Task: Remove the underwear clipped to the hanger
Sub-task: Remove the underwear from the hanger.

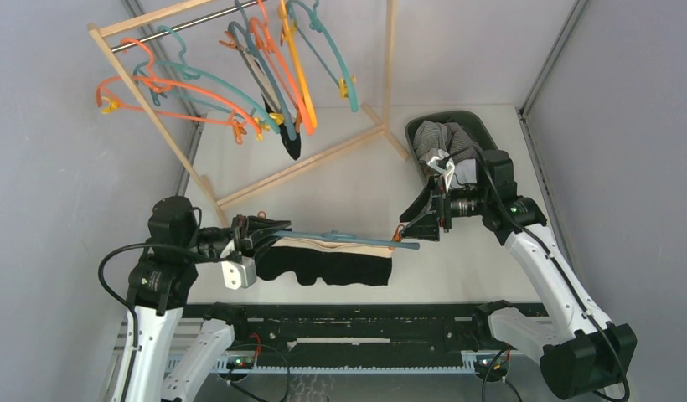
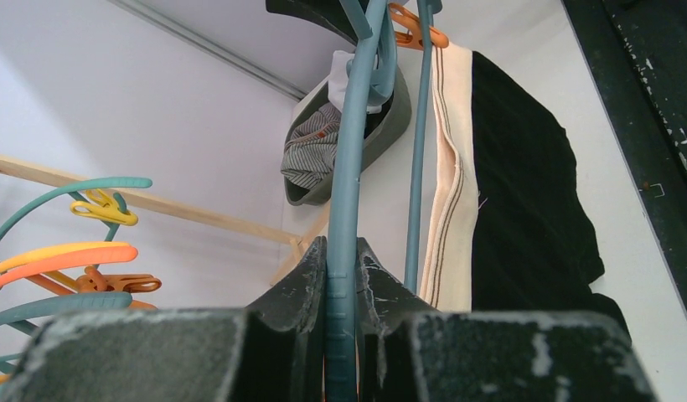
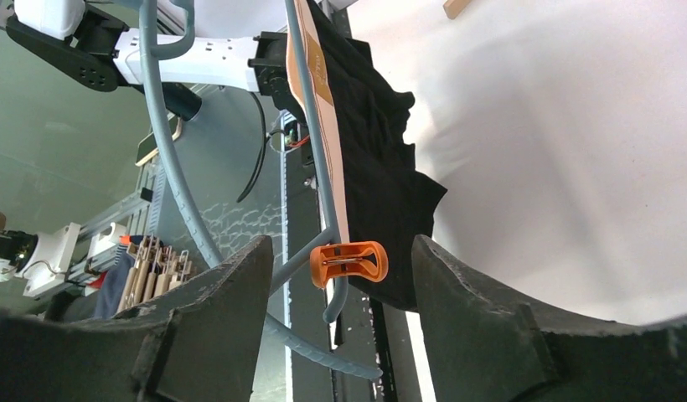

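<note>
A teal hanger (image 1: 340,237) lies level above the table's near part. My left gripper (image 1: 271,229) is shut on its left end; in the left wrist view the jaws pinch the teal bar (image 2: 342,276). Black underwear (image 1: 332,264) with a cream waistband (image 2: 453,184) hangs from the hanger. An orange clip (image 3: 348,261) holds it at the hanger's right end. My right gripper (image 1: 405,230) is open there. The clip sits between its fingers (image 3: 214,301), untouched on either side. Another black piece (image 1: 291,146) hangs from a hanger on the rack.
A wooden rack (image 1: 240,100) with several teal and orange hangers stands at the back left. A dark basket (image 1: 482,126) holding striped and grey cloth (image 1: 436,138) sits at the back right, just behind the right arm. Grey walls close in both sides.
</note>
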`<action>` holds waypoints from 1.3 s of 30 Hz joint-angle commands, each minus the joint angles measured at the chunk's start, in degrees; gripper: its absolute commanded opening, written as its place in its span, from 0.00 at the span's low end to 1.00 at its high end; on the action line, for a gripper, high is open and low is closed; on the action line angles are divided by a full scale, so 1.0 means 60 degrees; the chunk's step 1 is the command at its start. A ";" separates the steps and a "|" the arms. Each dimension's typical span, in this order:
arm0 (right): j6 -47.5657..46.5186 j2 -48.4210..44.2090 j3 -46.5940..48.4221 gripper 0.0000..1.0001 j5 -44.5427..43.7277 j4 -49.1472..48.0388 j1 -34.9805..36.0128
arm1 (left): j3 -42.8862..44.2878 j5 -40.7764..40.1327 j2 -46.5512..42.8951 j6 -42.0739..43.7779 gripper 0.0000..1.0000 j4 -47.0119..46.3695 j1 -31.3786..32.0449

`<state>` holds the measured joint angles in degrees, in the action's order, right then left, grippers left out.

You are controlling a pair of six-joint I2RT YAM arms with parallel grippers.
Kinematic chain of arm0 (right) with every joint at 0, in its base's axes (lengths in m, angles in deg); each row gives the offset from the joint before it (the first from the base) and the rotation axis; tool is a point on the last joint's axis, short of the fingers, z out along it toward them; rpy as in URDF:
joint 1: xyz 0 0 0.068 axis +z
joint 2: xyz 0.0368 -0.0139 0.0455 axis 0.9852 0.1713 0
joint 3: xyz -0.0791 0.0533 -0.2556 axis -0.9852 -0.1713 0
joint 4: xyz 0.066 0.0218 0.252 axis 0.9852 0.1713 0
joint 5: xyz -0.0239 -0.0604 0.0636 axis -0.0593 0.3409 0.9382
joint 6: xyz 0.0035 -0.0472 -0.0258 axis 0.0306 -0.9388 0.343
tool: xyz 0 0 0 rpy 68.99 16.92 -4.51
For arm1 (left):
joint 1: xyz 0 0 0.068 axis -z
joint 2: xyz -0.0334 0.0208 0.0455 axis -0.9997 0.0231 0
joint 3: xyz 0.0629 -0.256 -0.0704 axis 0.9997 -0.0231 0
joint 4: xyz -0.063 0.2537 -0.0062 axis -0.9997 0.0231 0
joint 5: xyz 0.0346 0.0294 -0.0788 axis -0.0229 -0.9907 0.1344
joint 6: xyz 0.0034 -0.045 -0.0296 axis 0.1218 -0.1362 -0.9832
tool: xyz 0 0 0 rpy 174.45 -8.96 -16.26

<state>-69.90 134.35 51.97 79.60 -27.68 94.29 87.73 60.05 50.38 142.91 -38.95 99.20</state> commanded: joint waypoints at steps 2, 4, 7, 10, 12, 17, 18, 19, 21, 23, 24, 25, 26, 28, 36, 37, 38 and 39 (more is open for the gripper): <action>-0.0002 -0.0070 0.0006 0.64 0.0121 -0.0095 0.0020 | 0.0087 0.0140 0.0195 0.0376 0.00 -0.0282 0.0032; -0.0096 0.0004 0.0003 0.66 0.0009 -0.0001 0.0056 | 0.0118 0.0175 0.0230 0.0388 0.00 -0.0282 0.0032; -0.0166 0.0100 0.0006 0.67 -0.0035 0.0074 0.0069 | 0.0149 0.0189 0.0230 0.0422 0.00 -0.0282 0.0040; -0.0163 0.0181 0.0005 0.69 -0.0170 0.0059 0.0088 | 0.0173 0.0192 0.0209 0.0427 0.00 -0.0282 0.0046; -0.0199 0.0195 0.0003 0.69 -0.0156 0.0020 0.0043 | 0.0155 0.0180 0.0189 0.0418 0.00 -0.0282 0.0048; 0.0088 -0.0157 0.0003 0.68 -0.0083 -0.0411 -0.0282 | 0.0049 0.0102 0.0152 0.0480 0.00 -0.0282 0.0048; 0.0115 -0.0219 0.0003 0.68 -0.0157 -0.0446 -0.0279 | 0.0050 0.0105 0.0153 0.0503 0.00 -0.0282 0.0055; 0.0101 -0.0218 0.0003 0.68 -0.0194 -0.0416 -0.0268 | 0.0067 0.0105 0.0168 0.0509 0.00 -0.0282 0.0050; 0.0073 -0.0090 0.0003 0.67 -0.0135 -0.0260 -0.0216 | 0.0124 0.0105 0.0188 0.0505 0.00 -0.0282 0.0057; -0.0077 0.0145 0.0007 0.66 -0.0067 -0.0010 -0.0107 | 0.0199 0.0079 0.0215 0.0547 0.00 -0.0282 0.0051; -0.0159 0.0250 0.0003 0.65 -0.0050 0.0129 -0.0048 | 0.0219 0.0074 0.0236 0.0575 0.00 -0.0282 0.0061; -0.0237 0.0346 -0.0005 0.64 -0.0034 0.0229 0.0010 | 0.0244 0.0076 0.0253 0.0609 0.00 -0.0282 0.0062; -0.0285 0.0411 0.0002 0.63 -0.0028 0.0293 0.0069 | 0.0267 0.0067 0.0263 0.0654 0.00 -0.0282 0.0062; -0.0328 0.0473 0.0003 0.62 0.0005 0.0314 0.0155 | 0.0293 0.0049 0.0299 0.0768 0.00 -0.0282 0.0088; -0.0363 0.0776 0.0004 0.54 0.0453 0.0366 0.0293 | 0.0302 0.0010 0.0385 0.1264 0.00 -0.0282 0.0178; -0.0361 0.0792 0.0005 0.52 0.0450 0.0348 0.0293 | 0.0287 -0.0007 0.0378 0.1300 0.00 -0.0282 0.0196; -0.0350 0.0813 0.0003 0.49 0.0461 0.0322 0.0282 | 0.0271 -0.0023 0.0377 0.1323 0.00 -0.0282 0.0207; -0.0321 0.0826 0.0003 0.47 0.0464 0.0277 0.0278 | 0.0257 -0.0050 0.0362 0.1335 0.00 -0.0282 0.0209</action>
<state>-70.91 139.13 51.75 80.22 -25.01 95.71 87.75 58.98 52.55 148.51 -38.73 99.99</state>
